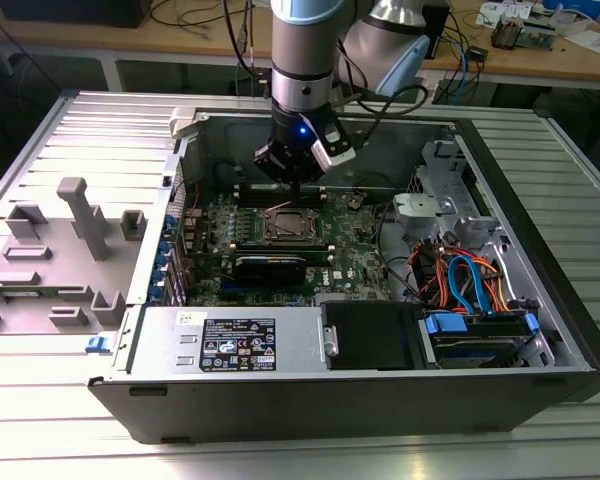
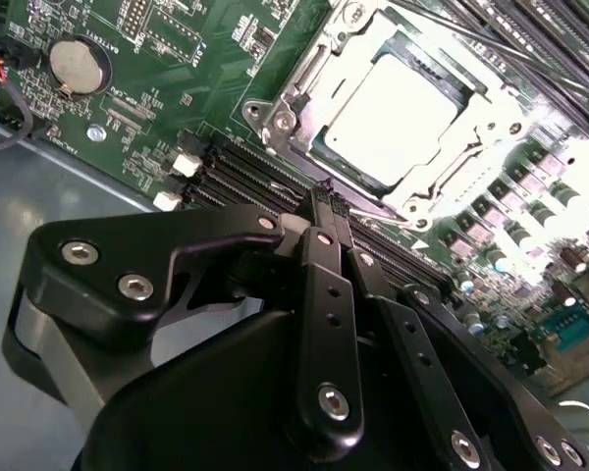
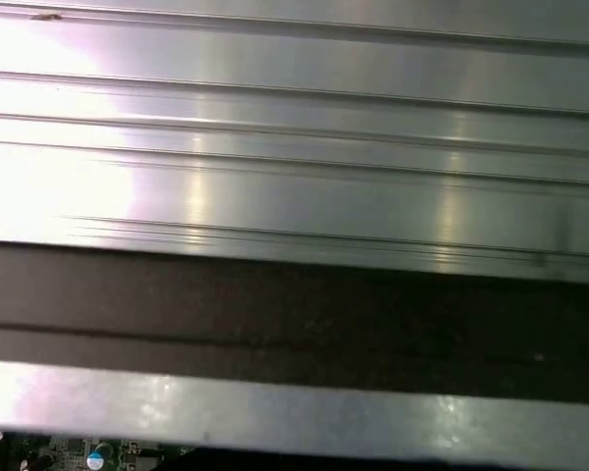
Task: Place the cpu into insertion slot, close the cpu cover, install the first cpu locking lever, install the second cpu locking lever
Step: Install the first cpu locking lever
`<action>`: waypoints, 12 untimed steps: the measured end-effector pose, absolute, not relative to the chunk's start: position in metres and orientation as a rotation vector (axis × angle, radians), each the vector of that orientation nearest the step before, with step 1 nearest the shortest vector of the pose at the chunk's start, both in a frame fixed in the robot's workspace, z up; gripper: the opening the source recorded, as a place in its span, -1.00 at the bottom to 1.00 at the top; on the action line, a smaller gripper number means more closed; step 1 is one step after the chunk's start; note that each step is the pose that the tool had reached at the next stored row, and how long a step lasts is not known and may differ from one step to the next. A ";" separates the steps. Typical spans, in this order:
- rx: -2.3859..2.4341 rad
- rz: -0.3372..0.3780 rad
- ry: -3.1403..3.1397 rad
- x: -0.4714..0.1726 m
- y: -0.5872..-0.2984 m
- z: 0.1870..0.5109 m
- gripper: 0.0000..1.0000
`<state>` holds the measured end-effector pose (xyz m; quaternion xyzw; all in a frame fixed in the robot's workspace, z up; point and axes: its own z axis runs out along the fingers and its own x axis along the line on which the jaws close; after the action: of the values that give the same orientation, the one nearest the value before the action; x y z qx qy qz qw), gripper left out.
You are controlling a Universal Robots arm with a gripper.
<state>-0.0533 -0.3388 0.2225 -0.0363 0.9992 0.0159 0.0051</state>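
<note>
I have the arm (image 1: pixel 302 60) reaching down into the open computer case (image 1: pixel 540 300). In the second wrist view the fingers (image 2: pixel 319 255) are clenched together, and I can make out nothing between them. Their tips sit over the long black memory slots (image 2: pixel 238 169), right at the near edge of the insertion slot (image 2: pixel 280 120). Just beyond the fingertips, the cpu (image 2: pixel 393 116) lies flat in that slot with its pale metal top facing up. The cpu cover (image 2: pixel 452 169) is down around it, framing the chip through its cut-out. A thin wire lever (image 2: pixel 378 210) runs along the socket edge closest to the fingertips; I cannot tell whether they touch it. Off to one side of the fingers, further away, a coin battery (image 2: pixel 79 64) sits on the green board. The first wrist view shows the ribbed metal surface (image 3: pixel 294 147) beyond the case wall.
</note>
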 end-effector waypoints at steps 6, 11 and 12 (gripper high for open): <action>-0.113 0.050 3.129 -0.050 -0.339 0.213 -0.79; -0.114 0.049 3.129 -0.047 -0.339 0.209 -0.79; -0.114 0.050 3.129 -0.046 -0.339 0.209 -0.79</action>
<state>-0.0465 -0.3385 0.2091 -0.0363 0.9992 0.0158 0.0051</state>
